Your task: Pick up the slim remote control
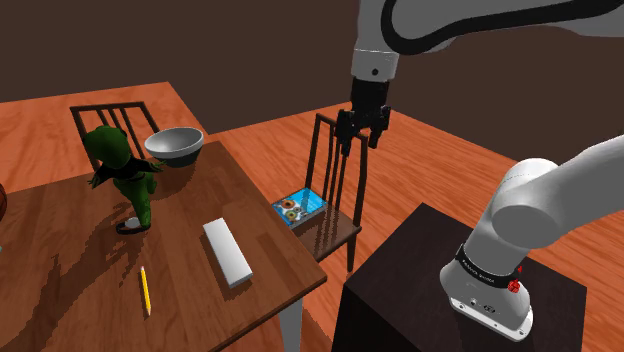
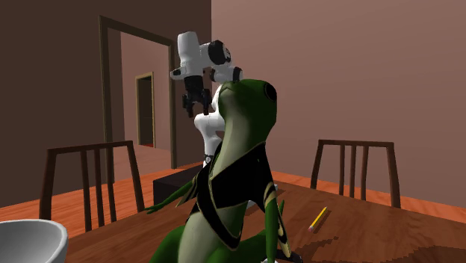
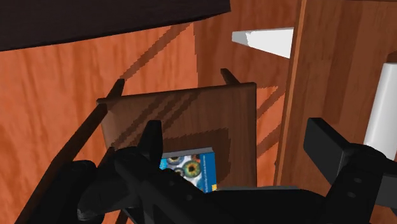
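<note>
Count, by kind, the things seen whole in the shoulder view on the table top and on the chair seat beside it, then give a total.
Green lizard figurine: 1
Grey bowl: 1
White slim remote control: 1
Yellow pencil: 1
Blue book: 1
Total: 5

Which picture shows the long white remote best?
The shoulder view: the whole remote lies in plain sight on the table. The wrist view catches just a strip of it, cut off. In the second exterior view the green figure blocks that spot.
</note>
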